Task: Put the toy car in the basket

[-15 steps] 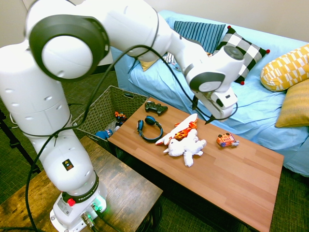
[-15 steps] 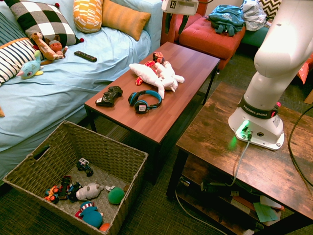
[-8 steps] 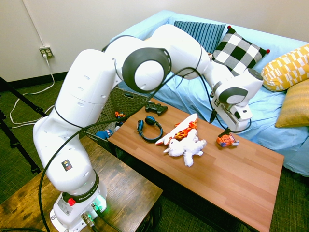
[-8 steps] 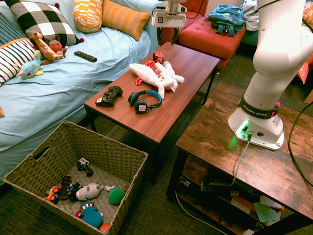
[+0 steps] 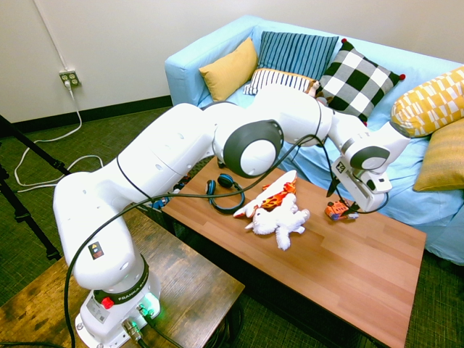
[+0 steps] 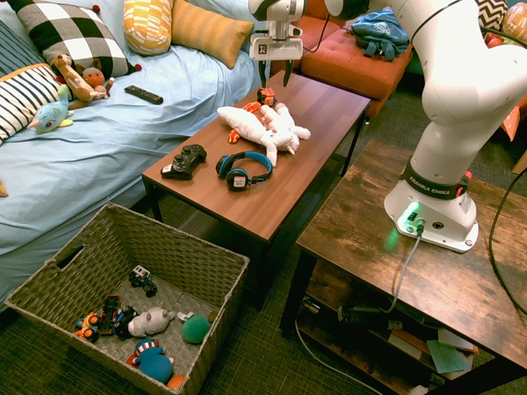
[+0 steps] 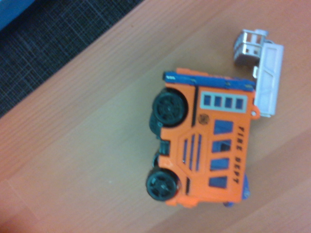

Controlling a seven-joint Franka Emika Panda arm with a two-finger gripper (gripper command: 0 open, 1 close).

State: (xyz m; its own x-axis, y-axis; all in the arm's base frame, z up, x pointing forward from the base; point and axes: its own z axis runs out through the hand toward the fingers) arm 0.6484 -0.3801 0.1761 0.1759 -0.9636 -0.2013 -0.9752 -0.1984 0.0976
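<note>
Above the coffee table's (image 5: 362, 290) sofa-side long edge, the gripper (image 6: 275, 76) hangs with jaws apart, probably lined up to straddle the orange toy car (image 5: 338, 210). The car lies near that edge, beyond the white plush (image 5: 281, 223), ungrasped.

Bright room, soft shadows; the wrist view slightly blurred.

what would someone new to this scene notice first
Probably the big white robot arm, reaching over the wooden coffee table with its open end effector above a small orange toy car marked "FIRE DEPT". Next, likely the white plush on the same table, and the large woven basket on the floor, holding several toys.
</note>
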